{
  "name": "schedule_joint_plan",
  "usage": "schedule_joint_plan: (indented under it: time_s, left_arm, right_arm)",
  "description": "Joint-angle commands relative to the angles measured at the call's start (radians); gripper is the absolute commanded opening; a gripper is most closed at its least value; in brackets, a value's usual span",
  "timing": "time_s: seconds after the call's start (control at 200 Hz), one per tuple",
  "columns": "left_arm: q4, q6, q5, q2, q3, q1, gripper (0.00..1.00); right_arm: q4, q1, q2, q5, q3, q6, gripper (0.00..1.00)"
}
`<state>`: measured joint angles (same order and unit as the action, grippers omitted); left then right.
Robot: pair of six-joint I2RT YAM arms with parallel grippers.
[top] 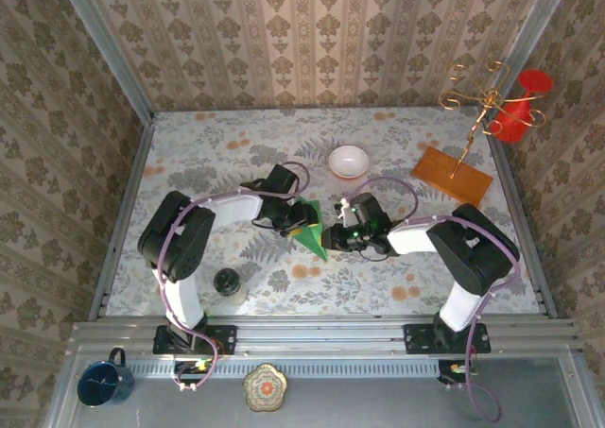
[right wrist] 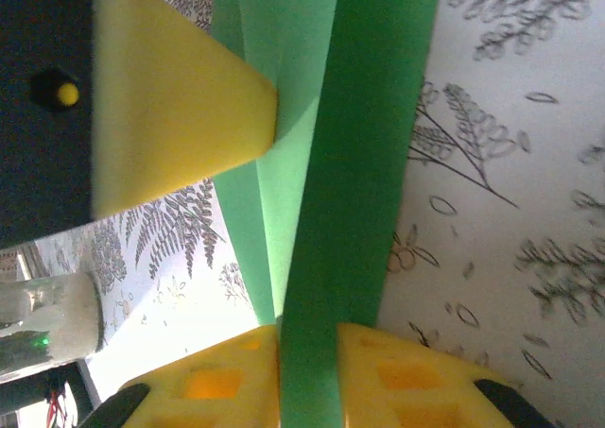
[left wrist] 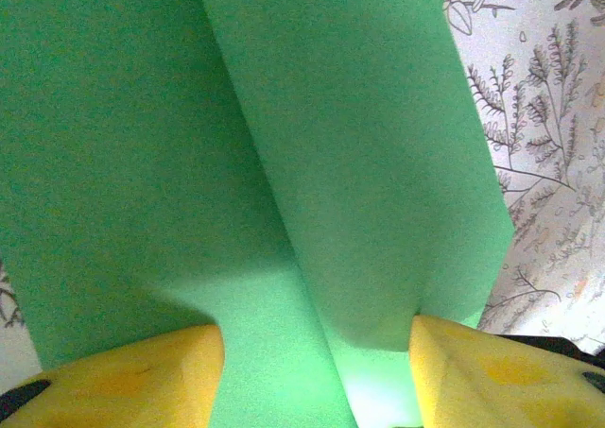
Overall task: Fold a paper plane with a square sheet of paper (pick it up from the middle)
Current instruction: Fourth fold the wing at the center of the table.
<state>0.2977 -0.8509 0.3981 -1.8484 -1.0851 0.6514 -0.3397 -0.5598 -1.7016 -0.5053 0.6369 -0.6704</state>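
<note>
The paper plane (top: 312, 233) is bright-green paper folded into a narrow point, lying mid-table between both arms. My left gripper (top: 294, 221) reaches it from the left. In the left wrist view its yellow fingers (left wrist: 132, 381) stand wide apart, the left gripper (left wrist: 317, 357) open, with the plane's overlapping flaps (left wrist: 359, 163) spread across the gap. My right gripper (top: 334, 236) comes from the right. In the right wrist view the right gripper (right wrist: 309, 357) has both fingers pressed against a dark-green strip of the paper plane (right wrist: 364, 163). One left-gripper finger (right wrist: 180, 116) touches the paper's far edge.
A white bowl (top: 349, 161) sits behind the paper. At the back right lie an orange-brown wooden board (top: 452, 175), a gold wire stand (top: 482, 102) and a red object (top: 522, 107). A small black object (top: 227, 282) stands front left. A blue mug (top: 102, 381) rests off the table.
</note>
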Motion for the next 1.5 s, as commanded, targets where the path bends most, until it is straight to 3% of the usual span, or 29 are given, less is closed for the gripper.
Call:
schedule_joint_plan:
  time_s: [0.0, 0.375, 1.496]
  left_arm:
    - [0.158, 0.019, -0.083, -0.073, 0.003, 0.018, 0.58]
    - [0.211, -0.014, -0.114, -0.113, -0.015, 0.03, 0.6]
    - [0.229, -0.054, -0.119, -0.132, 0.002, 0.024, 0.55]
  right_arm:
    - [0.043, 0.005, 0.057, 0.049, -0.019, -0.008, 0.28]
    - [0.084, -0.024, 0.069, 0.089, -0.004, -0.013, 0.33]
    - [0.1, -0.06, -0.024, 0.025, 0.041, 0.054, 0.16]
